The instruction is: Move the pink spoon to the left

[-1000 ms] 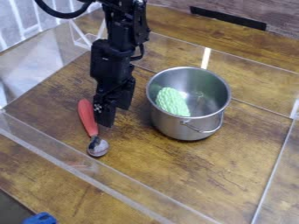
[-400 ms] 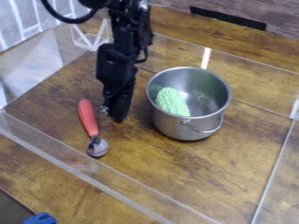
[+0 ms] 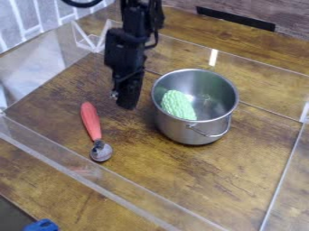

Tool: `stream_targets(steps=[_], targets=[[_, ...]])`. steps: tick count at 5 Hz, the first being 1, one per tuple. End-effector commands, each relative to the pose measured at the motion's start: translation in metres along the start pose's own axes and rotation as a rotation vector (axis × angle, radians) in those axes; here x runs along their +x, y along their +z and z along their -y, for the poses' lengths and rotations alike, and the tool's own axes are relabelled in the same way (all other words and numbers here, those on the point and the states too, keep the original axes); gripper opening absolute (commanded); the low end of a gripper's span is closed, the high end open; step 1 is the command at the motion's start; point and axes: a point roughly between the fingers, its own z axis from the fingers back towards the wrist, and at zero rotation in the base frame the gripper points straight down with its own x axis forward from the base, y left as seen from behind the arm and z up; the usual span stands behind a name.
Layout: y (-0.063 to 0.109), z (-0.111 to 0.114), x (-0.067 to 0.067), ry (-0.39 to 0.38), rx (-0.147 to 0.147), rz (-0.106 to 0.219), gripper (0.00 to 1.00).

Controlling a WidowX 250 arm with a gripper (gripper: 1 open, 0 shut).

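The pink spoon (image 3: 90, 122) lies flat on the wooden table, its red-pink handle pointing away from the camera and its round metal bowl nearer the front edge. My gripper (image 3: 126, 99) hangs pointing down, above and to the right of the handle's far end, lifted off the table. Its fingers look shut with nothing between them, and the spoon is not held.
A steel pot (image 3: 212, 129) with a green object (image 3: 179, 103) inside stands just right of the gripper. Clear plastic walls (image 3: 49, 144) fence the wooden table. A blue thing (image 3: 42, 226) shows at the bottom left corner.
The gripper has risen from beside the spoon's handle and drifted up and right in the picture, with its fingers shut. The spoon lies where it was.
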Motion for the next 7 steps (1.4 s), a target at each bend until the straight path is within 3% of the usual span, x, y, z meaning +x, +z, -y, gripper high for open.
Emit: stream_targets(steps=[1,2,3,4,6,7], targets=[[0.013,0.000,0.008,0.044,-0.061,-0.013,1.00],[0.005,-0.003,0.014,0.069,-0.061,-0.012,1.00],[-0.001,-0.011,0.021,0.040,-0.065,-0.004,0.00],[-0.002,-0.017,0.029,0.008,-0.066,0.001,0.00],[0.027,-0.027,0.028,0.017,-0.076,0.008,0.00],[0.028,-0.026,0.033,0.022,-0.076,0.002,0.00]])
